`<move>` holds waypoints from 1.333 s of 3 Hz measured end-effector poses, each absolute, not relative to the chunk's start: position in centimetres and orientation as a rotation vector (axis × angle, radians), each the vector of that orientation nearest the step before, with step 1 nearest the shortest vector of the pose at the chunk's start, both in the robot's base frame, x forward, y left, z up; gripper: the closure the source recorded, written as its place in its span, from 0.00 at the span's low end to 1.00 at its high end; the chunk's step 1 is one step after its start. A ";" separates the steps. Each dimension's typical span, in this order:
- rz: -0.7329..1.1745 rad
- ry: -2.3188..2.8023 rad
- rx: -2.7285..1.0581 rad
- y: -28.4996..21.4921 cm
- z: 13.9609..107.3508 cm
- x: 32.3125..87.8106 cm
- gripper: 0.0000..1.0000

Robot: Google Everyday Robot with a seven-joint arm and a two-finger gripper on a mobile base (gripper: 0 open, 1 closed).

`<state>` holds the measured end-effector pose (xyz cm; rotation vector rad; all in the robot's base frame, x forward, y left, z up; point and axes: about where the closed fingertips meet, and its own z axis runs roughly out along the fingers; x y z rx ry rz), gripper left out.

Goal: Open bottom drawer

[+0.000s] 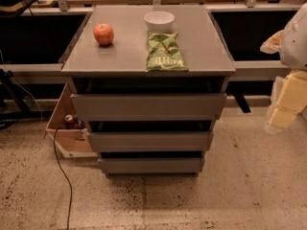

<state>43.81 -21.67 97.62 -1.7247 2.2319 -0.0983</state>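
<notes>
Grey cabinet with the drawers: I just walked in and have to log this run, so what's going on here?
A robot is set to open the bottom drawer but has not touched it yet. Its gripper hangs at the view's right edge, beside the grey cabinet and apart from it. The bottom drawer looks shut. An apple, a white bowl and a green chip bag lie on top.

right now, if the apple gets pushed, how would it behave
The apple is round and sits loose on the cabinet top, so it would probably roll. It looks firm, likely not fragile. The gripper is at the right edge.
</notes>
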 end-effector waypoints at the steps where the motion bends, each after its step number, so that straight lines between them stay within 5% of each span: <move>1: -0.098 2.232 -1.725 -21.7 97.6 43.8 0.00; 4: 0.088 2.105 -1.841 -17.9 79.4 48.2 0.00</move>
